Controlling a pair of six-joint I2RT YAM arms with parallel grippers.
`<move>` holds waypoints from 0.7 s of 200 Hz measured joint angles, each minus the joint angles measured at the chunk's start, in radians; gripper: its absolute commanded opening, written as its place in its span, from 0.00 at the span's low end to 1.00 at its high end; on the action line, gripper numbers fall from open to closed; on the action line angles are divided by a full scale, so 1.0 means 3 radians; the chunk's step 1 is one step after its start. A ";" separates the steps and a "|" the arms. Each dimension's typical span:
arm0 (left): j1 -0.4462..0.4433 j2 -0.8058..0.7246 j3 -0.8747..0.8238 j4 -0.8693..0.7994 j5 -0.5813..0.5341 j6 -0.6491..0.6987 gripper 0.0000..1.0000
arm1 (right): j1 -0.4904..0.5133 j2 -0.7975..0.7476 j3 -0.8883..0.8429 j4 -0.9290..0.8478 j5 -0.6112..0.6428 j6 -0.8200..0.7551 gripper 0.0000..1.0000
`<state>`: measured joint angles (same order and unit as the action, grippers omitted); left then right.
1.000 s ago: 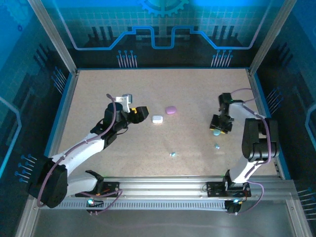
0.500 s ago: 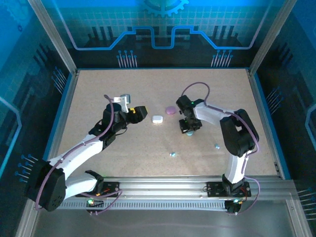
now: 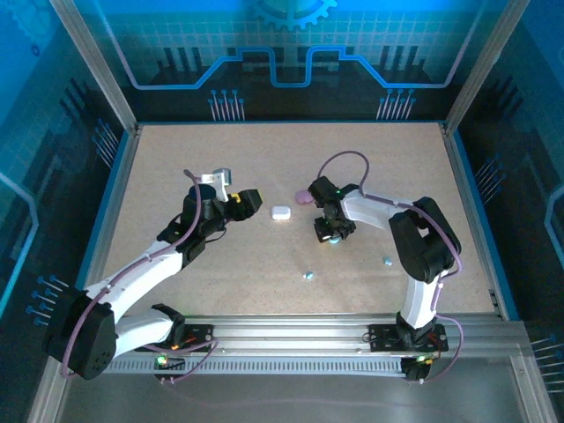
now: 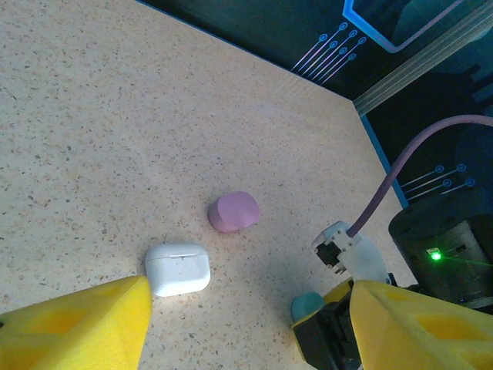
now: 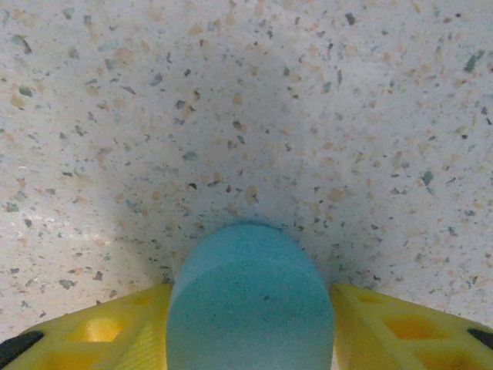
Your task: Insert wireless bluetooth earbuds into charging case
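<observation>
Counted at centre of table (image 3: 176,167): one white case (image 4: 178,269), one purple case (image 4: 233,212), one teal case (image 5: 250,297). Toward near edge: two earbuds (image 3: 308,275) (image 3: 387,261), well apart. At left gripper (image 4: 250,312): jaws apart, empty. At right gripper (image 3: 334,234): straddling teal case, grip unclear.

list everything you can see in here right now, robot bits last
white case: 1, white, middle of the table
purple case: 1, purple, just behind and right of the white case, apart from it
teal case: 1, teal, between the right claw's fingers
earbuds: 2, light blue, loose on the near table, one central, one further right
table: 1, speckled beige, blue rim
left claw: 1, yellow fingers, open, empty, left of the white case
right claw: 1, yellow fingers, either side of the teal case
</observation>
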<state>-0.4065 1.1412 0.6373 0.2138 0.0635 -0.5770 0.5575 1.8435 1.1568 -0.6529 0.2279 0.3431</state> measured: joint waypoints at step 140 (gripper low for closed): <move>0.0000 0.0037 0.0001 0.0004 0.0027 -0.0014 0.69 | 0.0003 -0.0413 -0.0360 0.0271 -0.0113 0.0053 0.29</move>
<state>-0.4065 1.1522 0.6376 0.2150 0.0715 -0.5812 0.5583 1.7195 1.0489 -0.5716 0.1940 0.3592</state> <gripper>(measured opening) 0.692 0.402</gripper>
